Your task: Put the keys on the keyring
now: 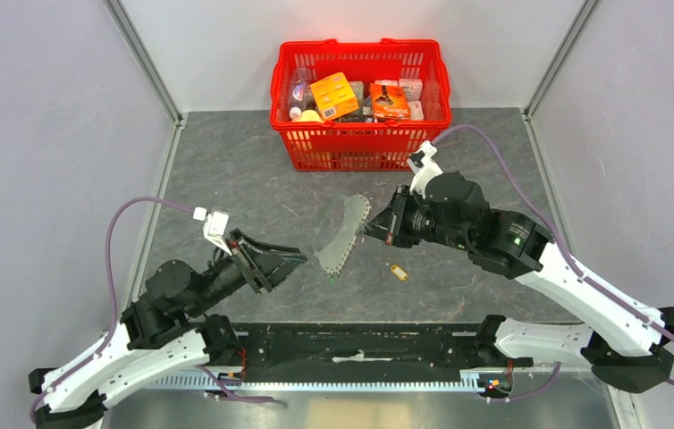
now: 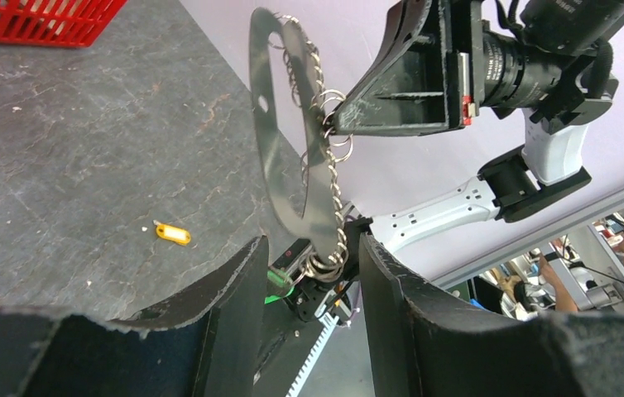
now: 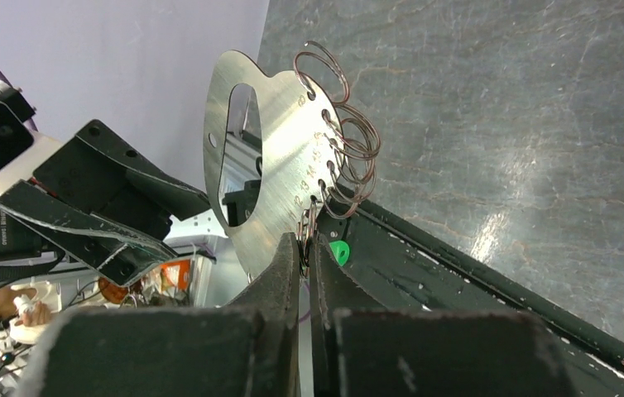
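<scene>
Grey table [image 1: 226,179]: right gripper [image 3: 304,248] pinching number-stamped keyring plate [image 3: 280,157].

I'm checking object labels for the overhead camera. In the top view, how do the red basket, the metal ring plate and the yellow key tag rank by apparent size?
Largest to smallest:
1. red basket
2. metal ring plate, clearly smaller, though held up nearer the camera
3. yellow key tag, tiny

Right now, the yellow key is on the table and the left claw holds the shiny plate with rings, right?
No. The right claw holds the shiny plate, as the right wrist view shows; the yellow key is on the table.
</scene>
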### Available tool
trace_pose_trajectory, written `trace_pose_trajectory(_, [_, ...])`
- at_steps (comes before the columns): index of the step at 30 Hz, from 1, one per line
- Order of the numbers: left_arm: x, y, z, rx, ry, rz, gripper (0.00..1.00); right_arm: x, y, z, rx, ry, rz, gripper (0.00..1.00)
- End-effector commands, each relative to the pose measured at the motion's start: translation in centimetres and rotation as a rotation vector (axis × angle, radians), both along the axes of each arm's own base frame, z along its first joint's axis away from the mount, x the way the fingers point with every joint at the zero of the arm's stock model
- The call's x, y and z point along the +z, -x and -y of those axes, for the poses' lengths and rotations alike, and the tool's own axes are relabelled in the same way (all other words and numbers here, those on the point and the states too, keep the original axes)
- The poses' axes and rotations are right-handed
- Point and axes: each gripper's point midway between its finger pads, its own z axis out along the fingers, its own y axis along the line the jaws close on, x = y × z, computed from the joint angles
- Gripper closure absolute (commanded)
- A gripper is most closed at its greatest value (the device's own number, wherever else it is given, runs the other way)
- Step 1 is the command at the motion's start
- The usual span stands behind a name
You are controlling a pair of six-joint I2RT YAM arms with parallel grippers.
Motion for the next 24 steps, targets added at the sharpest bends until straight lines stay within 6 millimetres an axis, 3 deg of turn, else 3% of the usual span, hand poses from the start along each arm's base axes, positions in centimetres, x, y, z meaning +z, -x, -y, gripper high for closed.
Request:
trace_pose_trajectory(1, [1.1, 0.1, 0.9, -0.032, 0.012, 0.062, 0.48, 2.5, 1.0, -1.0, 0.068, -0.077, 0.009, 1.0])
trace_pose_trajectory(17, [0.8, -0.2, 1.8, -0.044, 0.017, 0.053, 0.48, 2.7, 2.0, -1.6, 0.132, -0.11, -0.001, 1.0])
trace_pose_trajectory(22, [0.4, -0.5, 2.3, -0.043, 0.007, 0.035, 0.57, 3.0, 2.2, -1.8, 0.146, -0.124, 0.005, 1.0])
trace_pose_trajectory(24, [0.5, -0.6, 2.3, -0.038, 0.012, 0.031, 0.66, 2.9, 2.3, -1.9, 0.153, -0.122, 0.004, 1.0])
